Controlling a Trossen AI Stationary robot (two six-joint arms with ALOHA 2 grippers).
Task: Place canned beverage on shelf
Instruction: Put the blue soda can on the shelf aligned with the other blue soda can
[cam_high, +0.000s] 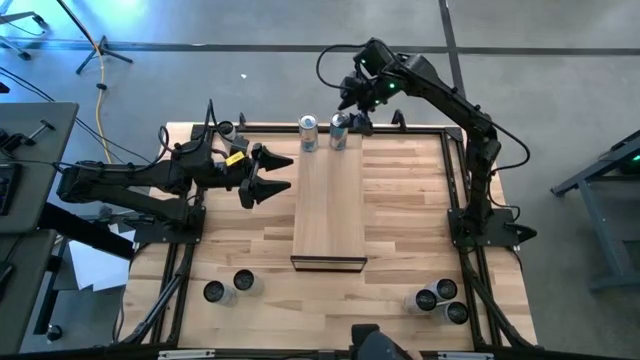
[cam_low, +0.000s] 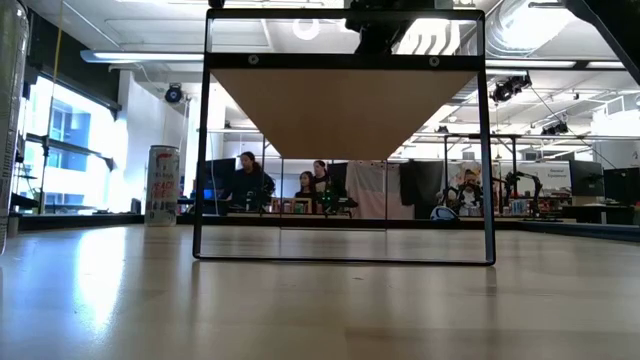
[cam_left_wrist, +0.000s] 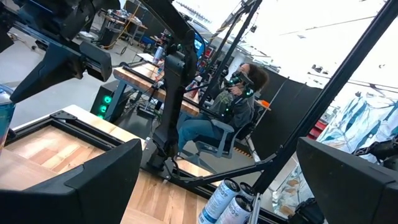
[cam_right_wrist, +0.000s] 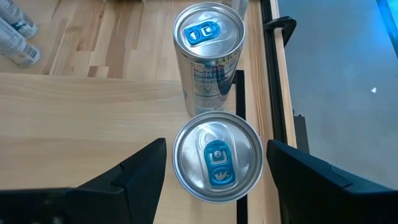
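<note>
High view: the right claw (cam_high: 343, 121) sits over a can (cam_high: 339, 131) at the shelf's (cam_high: 330, 205) far end, a second can (cam_high: 309, 133) just beside it. The left claw (cam_high: 281, 175) hangs wide open beside the shelf, empty.
Right wrist view: the fingers (cam_right_wrist: 140, 174) flank the can (cam_right_wrist: 217, 155), gaps showing, not gripping.

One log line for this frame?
right gripper: straddling can at shelf far end, contact unclear | left gripper: open, idle beside shelf
</note>
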